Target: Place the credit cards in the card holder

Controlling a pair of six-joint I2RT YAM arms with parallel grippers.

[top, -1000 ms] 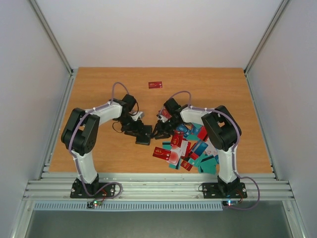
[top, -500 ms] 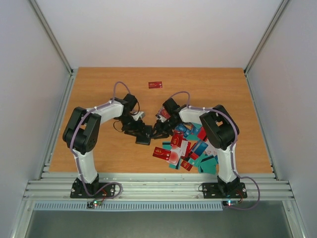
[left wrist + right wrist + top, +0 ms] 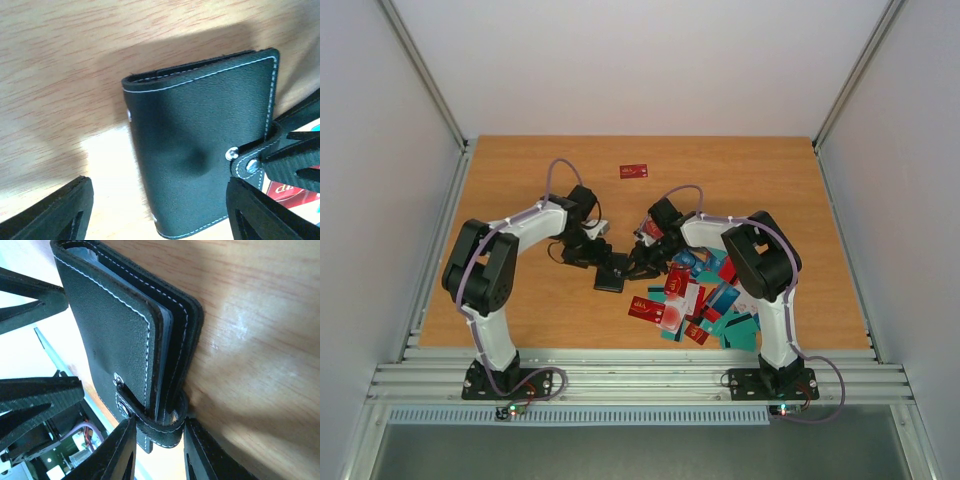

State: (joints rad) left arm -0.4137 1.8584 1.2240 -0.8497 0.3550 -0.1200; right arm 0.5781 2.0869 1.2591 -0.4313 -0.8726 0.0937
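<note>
The card holder [image 3: 609,277] is lying folded shut near the middle of the desk [image 3: 520,180], a little toward 6 o'clock from its centre. The two arms are meeting over it. The left arm [image 3: 520,228] is reaching in from 10 o'clock of the holder and the right arm [image 3: 720,228] from 2 o'clock.

In the left wrist view, the left fingers [image 3: 55,215] are standing wide apart. The holder's black stitched cover [image 3: 200,145] is sitting in the gap between them. One finger is well clear of it at 8 o'clock, and the other is overlapping its edge at 4 o'clock. Whether that one is touching the leather cannot be told.

The right fingers [image 3: 120,455] are drawn close together and are pinching the snap strap [image 3: 160,427], which is wrapping round the holder's open edge. Pale inner sleeves are showing between the covers there. The holder is resting flat.

The credit cards [image 3: 705,300] are lying in a loose overlapping heap of red, teal, blue and white. The heap is at 4 o'clock of the holder and just beside it, under the right arm. One red card [image 3: 634,171] is lying alone at 12 o'clock of the holder, well apart from everything else.
</note>
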